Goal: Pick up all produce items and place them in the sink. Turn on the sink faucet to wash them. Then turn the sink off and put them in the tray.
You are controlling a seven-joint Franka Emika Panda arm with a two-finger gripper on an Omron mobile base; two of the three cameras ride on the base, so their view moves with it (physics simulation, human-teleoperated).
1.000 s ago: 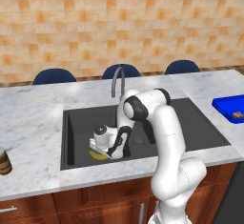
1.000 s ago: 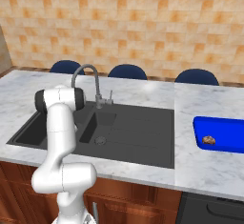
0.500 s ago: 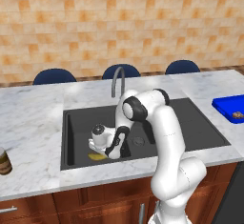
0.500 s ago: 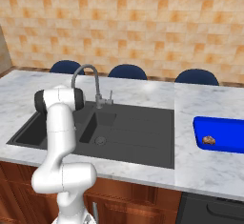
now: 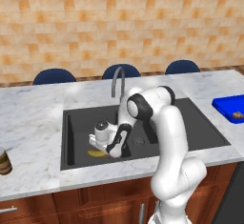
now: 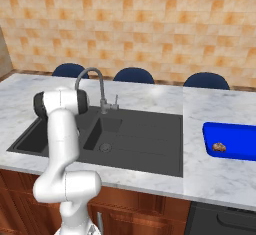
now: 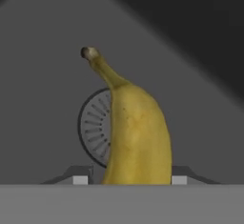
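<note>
My arm bent down into left basin of sink (image 5: 71, 123). My gripper (image 5: 110, 152) low at basin floor, right at banana (image 5: 96, 153); grip unclear from here. Faucet (image 5: 116, 80) behind my wrist. Blue tray (image 5: 224, 105) far right on counter, small brown ball (image 5: 237, 116) in it. Dark jar (image 5: 4, 161) at left counter edge.

**Arm folded low, jaws open around the banana**

The white arm is being bent forward and down from its base, the elbow raised high and the wrist turned downward to the left. The gripper (image 5: 110, 152) is being held low, its jaws open at the sides of the banana (image 7: 136, 132).
</note>
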